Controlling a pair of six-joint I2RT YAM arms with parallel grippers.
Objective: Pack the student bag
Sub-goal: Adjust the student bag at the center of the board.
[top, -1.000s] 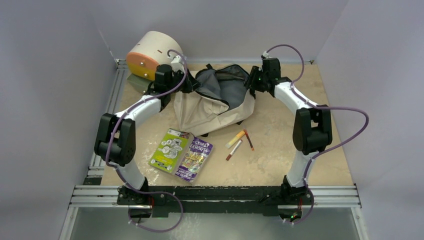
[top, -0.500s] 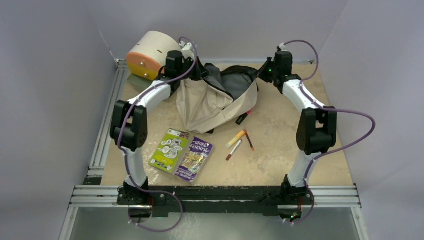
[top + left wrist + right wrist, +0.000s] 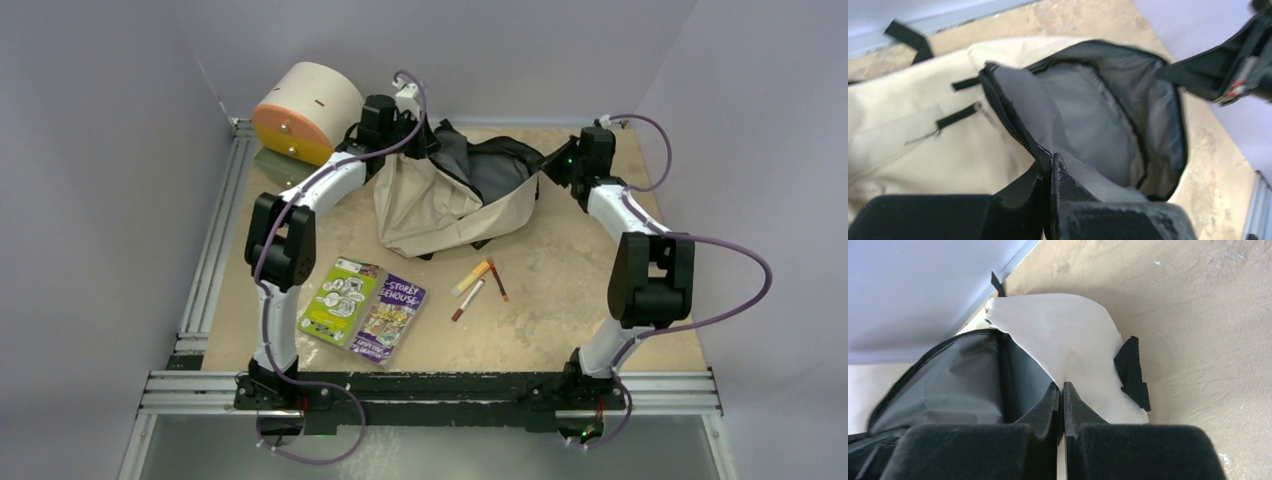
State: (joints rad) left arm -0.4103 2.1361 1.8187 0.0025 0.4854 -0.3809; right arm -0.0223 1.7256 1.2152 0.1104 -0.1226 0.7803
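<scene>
Top external: left gripper [image 3: 427, 150] and right gripper [image 3: 548, 166] each clenched on bag [image 3: 432, 207] rim, opposite sides; mouth open above table [image 3: 570, 300].

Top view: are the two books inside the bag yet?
No; both books lie on the table, outside the student bag.

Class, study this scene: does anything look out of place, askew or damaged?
Nothing looks damaged or spilled. The student bag sags lopsided, its mouth stretched open between the left gripper and right gripper, each pinching its rim. Two books and some pens lie loose on the table, not yet packed.
</scene>
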